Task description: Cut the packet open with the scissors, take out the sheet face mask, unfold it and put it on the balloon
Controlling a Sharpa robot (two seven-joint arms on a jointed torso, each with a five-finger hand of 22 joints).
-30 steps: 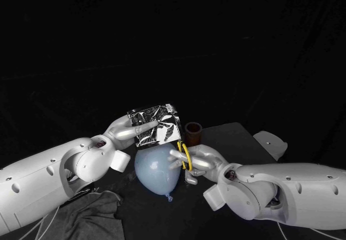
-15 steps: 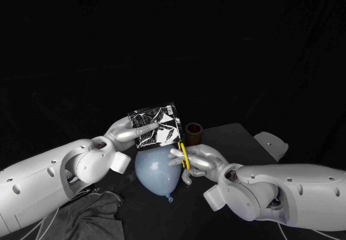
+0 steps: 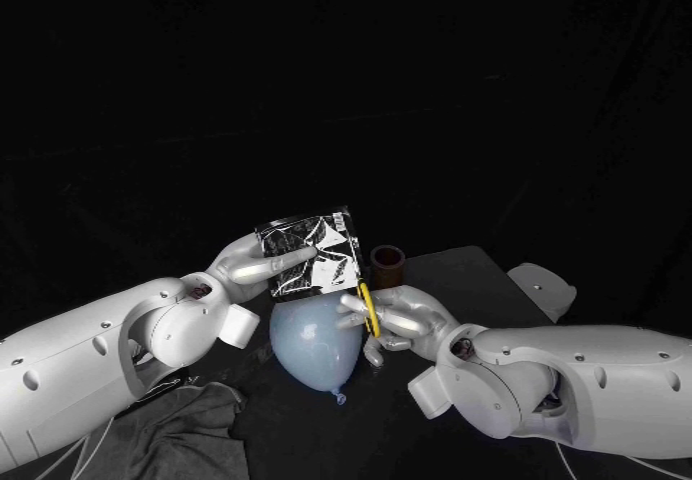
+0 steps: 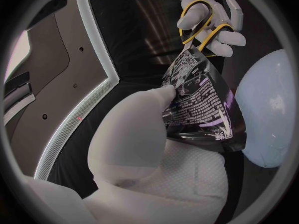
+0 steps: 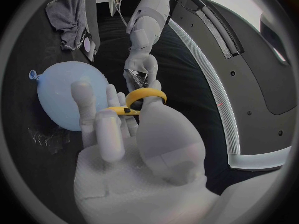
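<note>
The left hand [image 3: 257,268] is raised, its fingers pinching the packet [image 3: 310,252] upright. The right hand [image 3: 401,318], just beside it and lower, grips the yellow-handled scissors [image 3: 369,310] with its fingers through the loops.

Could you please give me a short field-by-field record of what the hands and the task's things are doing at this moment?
left hand: holds the packet up, near the balloon
right hand: grips the yellow-handled scissors, their tip at the packet's edge
packet: silver and black, printed
balloon: pale blue, lying on the black table between the arms
other things: brown cylinder behind the right hand; grey cloth by the left arm
stage: cutting step; how far the cut has gone cannot be told
</note>
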